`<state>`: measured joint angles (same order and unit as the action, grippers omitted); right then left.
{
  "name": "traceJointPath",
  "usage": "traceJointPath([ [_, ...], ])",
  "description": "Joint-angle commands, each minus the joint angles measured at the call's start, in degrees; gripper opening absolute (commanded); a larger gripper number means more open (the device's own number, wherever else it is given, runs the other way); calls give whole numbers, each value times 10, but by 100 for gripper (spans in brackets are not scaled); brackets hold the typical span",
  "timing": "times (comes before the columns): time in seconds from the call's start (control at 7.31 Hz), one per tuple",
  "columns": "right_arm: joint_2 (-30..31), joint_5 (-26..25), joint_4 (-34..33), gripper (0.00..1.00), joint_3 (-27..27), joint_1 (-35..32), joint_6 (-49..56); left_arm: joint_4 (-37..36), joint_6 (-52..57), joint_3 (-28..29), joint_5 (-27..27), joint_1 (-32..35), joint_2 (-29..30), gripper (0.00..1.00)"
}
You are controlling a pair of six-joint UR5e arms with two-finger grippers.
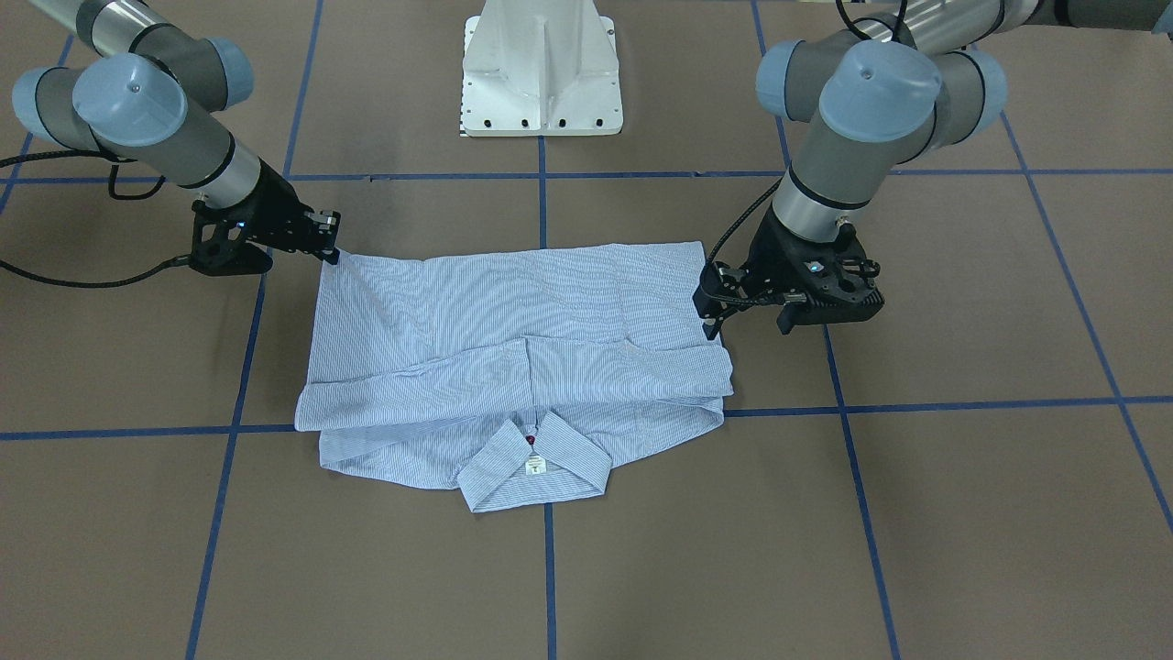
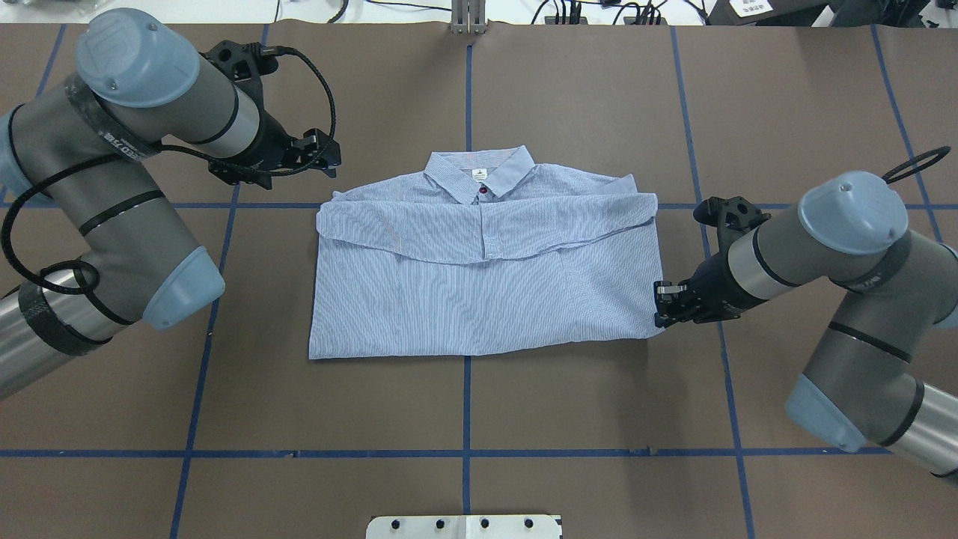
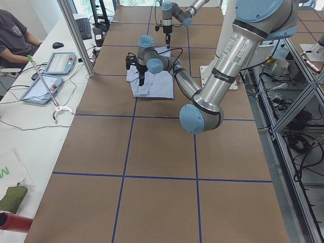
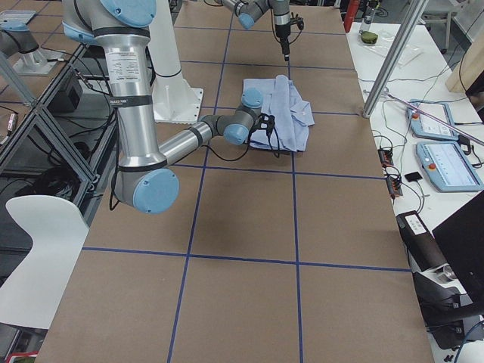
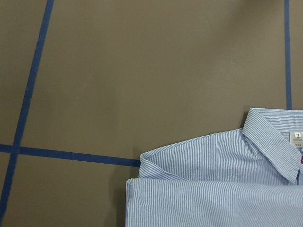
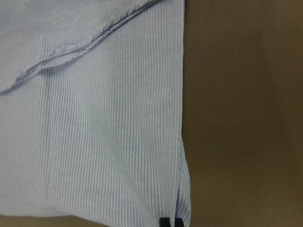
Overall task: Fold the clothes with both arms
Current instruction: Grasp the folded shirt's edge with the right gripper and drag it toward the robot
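right gripper (image 1: 334, 252) is down at the shirt (image 2: 479, 299) corner nearest the pedestal base (image 1: 541, 73), on the robot's right side. its wrist cam shows the dark tips together on the cloth edge, so it looks pinched shut on the fabric. left gripper (image 1: 713, 321) sits off the shirt's other side, further from the base, up by the shoulder end. nothing's in it, and i can't tell how wide the jaws stand.

handling, as a judgement: thin woven cotton, v. light, soft, no stiffness of its own. it'll drape and sag from any single pinch, and the stacked layers will prob slide over each other. best to take it at corners or along a folded edge w/ both arms at matching points, pinching all layers together, and move slow and level so the fold doesn't spill. not fragile, but the buttons and collar (image 2: 479, 168) make lumps, so avoid clamping there.

looks: light blue and white fine stripes. it lies flat on the brown table (image 2: 599, 412) straight out from the base, collar on the far side from it. white label (image 2: 480, 175) inside the collar, red button (image 2: 484, 192) just below it. sleeves (image 2: 486, 228) are laid across the chest as a band, and the body makes a rough rectangle w/ the hem edge toward the base. mostly smooth, w/ a few soft creases.
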<state>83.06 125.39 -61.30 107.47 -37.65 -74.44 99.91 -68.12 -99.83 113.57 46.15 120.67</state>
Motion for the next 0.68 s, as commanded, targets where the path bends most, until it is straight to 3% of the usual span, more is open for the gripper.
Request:
traceJointPath([
  [0.0,72,-1,57,0,47,51,-4,-1,0,-1,0,1,0,99],
  [0.27,176,-1,111,0,97,105,-7,-1,-3,-4,0,0,1,99],
  [0.55,231,6,134,0,126,176,-11,-1,-2,-5,-2,0,-1,99],
])
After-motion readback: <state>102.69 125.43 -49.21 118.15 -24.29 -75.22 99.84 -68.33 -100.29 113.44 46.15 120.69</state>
